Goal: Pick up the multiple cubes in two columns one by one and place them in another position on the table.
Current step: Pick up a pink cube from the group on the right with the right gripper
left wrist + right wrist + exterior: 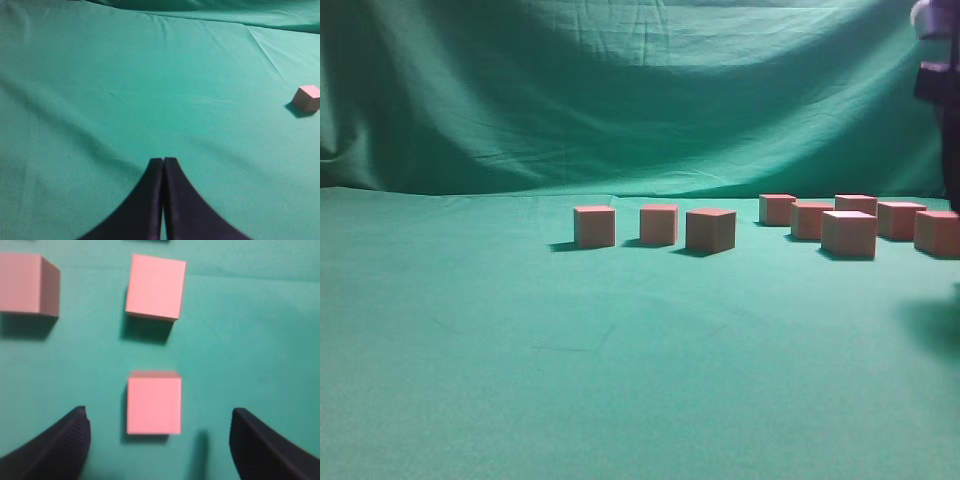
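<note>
Several pinkish cubes stand on the green table (620, 380). Three form a row at the middle: (594, 226), (659, 224), (710, 230). A cluster of several more stands at the right, with its front cube (848, 234) nearest. My right gripper (159, 412) hangs open above the table. One cube (154, 405) lies between its spread fingers (70, 440), touching neither. Two more cubes (155, 286) (27, 284) sit beyond it. My left gripper (163, 161) is shut on nothing, low over bare cloth, with a lone cube (306, 97) far to its right.
A wrinkled green backdrop (620, 90) rises behind the table. Part of the right arm (938, 70) shows dark at the top right edge of the exterior view, above the right cluster. Bare cloth stretches across the front and left.
</note>
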Available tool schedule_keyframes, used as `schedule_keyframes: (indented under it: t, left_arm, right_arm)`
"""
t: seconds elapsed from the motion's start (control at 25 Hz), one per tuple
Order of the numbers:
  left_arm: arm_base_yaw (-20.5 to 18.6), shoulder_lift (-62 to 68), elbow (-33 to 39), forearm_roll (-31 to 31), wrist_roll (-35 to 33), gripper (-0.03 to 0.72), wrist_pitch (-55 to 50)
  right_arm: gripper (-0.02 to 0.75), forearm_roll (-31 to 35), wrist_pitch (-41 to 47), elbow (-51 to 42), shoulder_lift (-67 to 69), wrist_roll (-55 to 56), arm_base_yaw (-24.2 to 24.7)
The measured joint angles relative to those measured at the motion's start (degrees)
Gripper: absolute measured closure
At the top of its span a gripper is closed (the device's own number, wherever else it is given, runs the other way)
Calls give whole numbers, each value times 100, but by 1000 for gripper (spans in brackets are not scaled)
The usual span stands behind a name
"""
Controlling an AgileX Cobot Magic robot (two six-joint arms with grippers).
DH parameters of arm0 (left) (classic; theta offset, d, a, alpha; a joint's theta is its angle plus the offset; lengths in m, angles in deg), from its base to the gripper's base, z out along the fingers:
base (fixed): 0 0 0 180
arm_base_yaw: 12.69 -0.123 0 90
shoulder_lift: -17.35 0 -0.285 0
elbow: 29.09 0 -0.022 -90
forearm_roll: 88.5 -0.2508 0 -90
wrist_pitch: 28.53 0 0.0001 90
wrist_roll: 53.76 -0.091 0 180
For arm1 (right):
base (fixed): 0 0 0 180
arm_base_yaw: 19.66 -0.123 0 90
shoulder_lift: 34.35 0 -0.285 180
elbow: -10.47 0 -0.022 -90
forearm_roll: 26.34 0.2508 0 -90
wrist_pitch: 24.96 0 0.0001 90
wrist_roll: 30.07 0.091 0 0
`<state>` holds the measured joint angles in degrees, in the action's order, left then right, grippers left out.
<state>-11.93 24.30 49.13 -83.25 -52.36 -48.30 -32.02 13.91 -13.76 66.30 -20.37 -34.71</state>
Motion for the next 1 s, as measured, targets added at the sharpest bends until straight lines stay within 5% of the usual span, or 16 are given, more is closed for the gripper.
schedule_keyframes:
  t: [0.24, 0.44, 0.8, 1.0]
  left_arm:
    - [0, 0, 0, 0, 0, 688, 0]
    - [0, 0, 0, 0, 0, 688, 0]
    - [0, 0, 0, 0, 0, 688, 0]
    - [0, 0, 0, 0, 0, 688, 0]
  right_arm:
    - [213, -126, -455, 0, 531, -11, 0]
    - [479, -152, -492, 0, 673, -11, 0]
    - [473, 287, 366, 379, 282, -11, -29]
    - [473, 516, 1277, 1051, -123, -11, -729]
